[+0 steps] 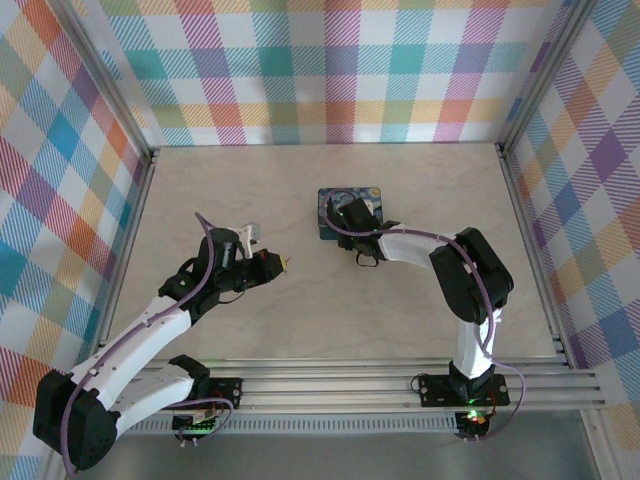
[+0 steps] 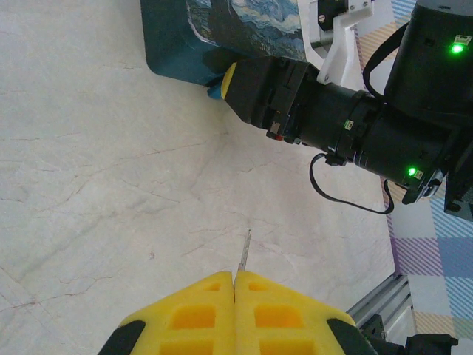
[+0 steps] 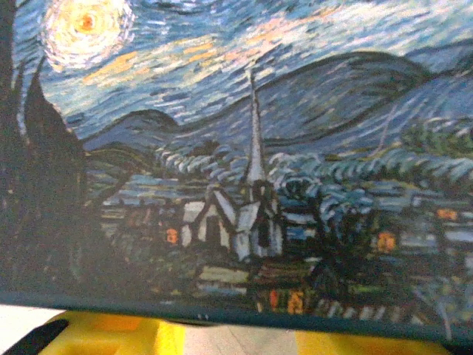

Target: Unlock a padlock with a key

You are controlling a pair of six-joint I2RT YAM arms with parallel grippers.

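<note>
Step in hand, our judgement: key gripped and waiting, lock not yet approached.

Nearest, the left gripper (image 2: 234, 275). Its yellow fingers (image 2: 199, 314) are pressed together, pads meeting with no gap, and they clamp the key (image 2: 244, 251). Only the thin metal blade shows, sticking straight out past the tips and leaning slightly right.

Beyond the blade tip there is bare table (image 2: 96, 192), with nothing touching the key.

Further ahead and to the right of the tips, well apart from the blade, is the right gripper (image 2: 230, 80). One yellow finger sits against the near side of the painted box (image 2: 174, 44) (a night sky with swirls on its top face). In its own wrist view the finger roots (image 3: 111, 333) stand apart, but the box edge hides the tips, so we cannot tell whether they grip the box.

A small blue piece (image 2: 214, 90) sits just under that finger. We cannot tell whether it is the padlock.

Next move, as we judge it: the keyway must be exposed and held steady first. The blade then needs lining up on it before any push.
</note>
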